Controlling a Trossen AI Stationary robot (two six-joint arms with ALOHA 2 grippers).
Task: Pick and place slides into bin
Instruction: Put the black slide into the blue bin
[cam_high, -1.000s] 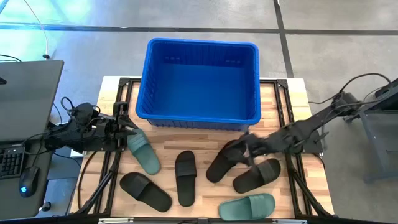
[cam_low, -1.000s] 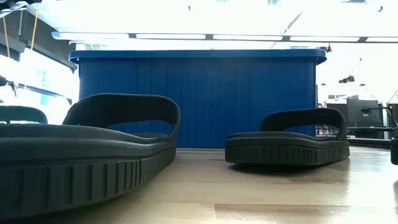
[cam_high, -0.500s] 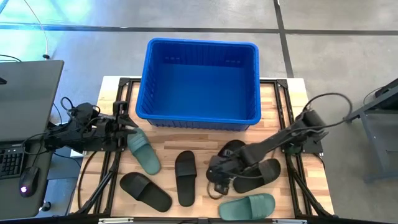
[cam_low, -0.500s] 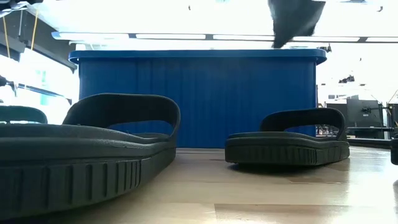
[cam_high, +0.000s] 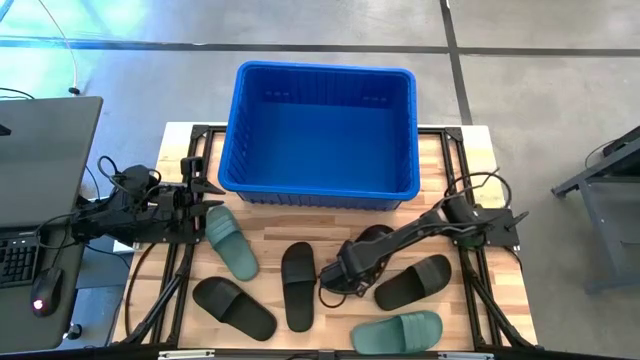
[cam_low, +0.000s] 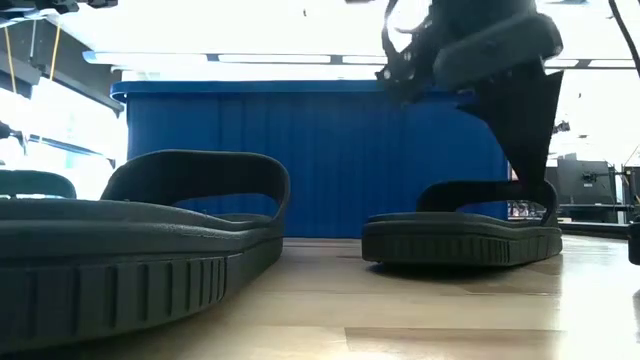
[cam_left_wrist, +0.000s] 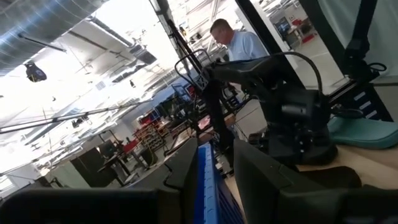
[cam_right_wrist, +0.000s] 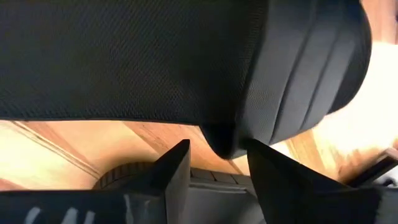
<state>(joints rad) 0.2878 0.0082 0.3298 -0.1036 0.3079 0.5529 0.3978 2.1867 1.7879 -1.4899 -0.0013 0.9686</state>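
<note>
Right gripper (cam_high: 335, 275) has swung down onto black slide (cam_high: 362, 252), jaws spread astride strap; grasp imminent. Left gripper (cam_high: 205, 192) parked, jaws spread. Bin (cam_high: 318, 185) empty.

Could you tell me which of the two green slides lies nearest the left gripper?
The green slide beside the left gripper, just below the blue bin's left corner. The other green slide lies at the table's front right.

Floor (cam_high: 540, 60): grey concrete, crossed by dark joint lines.
Worktop (cam_high: 330, 305): pale wooden planks on a black frame.
Ceiling lights (cam_low: 280, 58): long bright strips overhead.
Side desk (cam_high: 40, 150): grey, beside the worktop.
Person (cam_left_wrist: 239, 43): stood in the distant workshop.
</note>
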